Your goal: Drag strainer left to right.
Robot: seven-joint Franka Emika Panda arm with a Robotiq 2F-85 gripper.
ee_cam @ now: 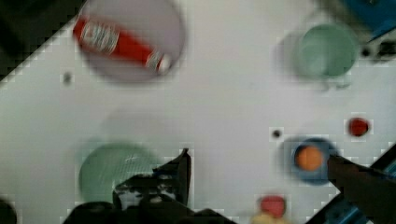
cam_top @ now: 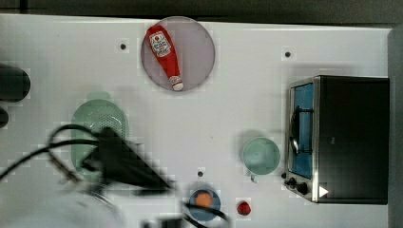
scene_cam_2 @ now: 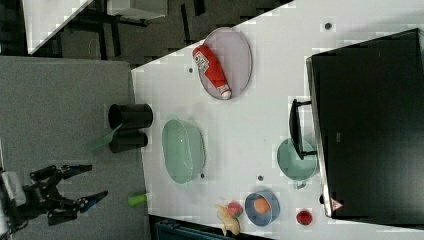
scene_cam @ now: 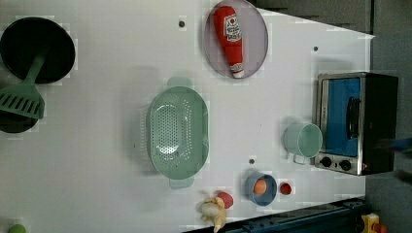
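White surface [cam_top: 237, 95] held strainer [scene_cam: 178, 131] at 9 o'clock in top view, cup [cam_top: 260, 155] at 3 o'clock. Gripper [scene_cam_2: 75, 187] hung off surface, fingers spread, nothing held. Risk: dragged strainer could hit cup or oven [cam_top: 349, 137] if pushed too far.

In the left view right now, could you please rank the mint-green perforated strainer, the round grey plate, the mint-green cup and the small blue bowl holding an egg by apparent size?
Largest to smallest:
1. Mint-green perforated plastic strainer
2. Round grey plate under the ketchup bottle
3. Mint-green cup
4. Blue bowl, only slightly smaller than the cup
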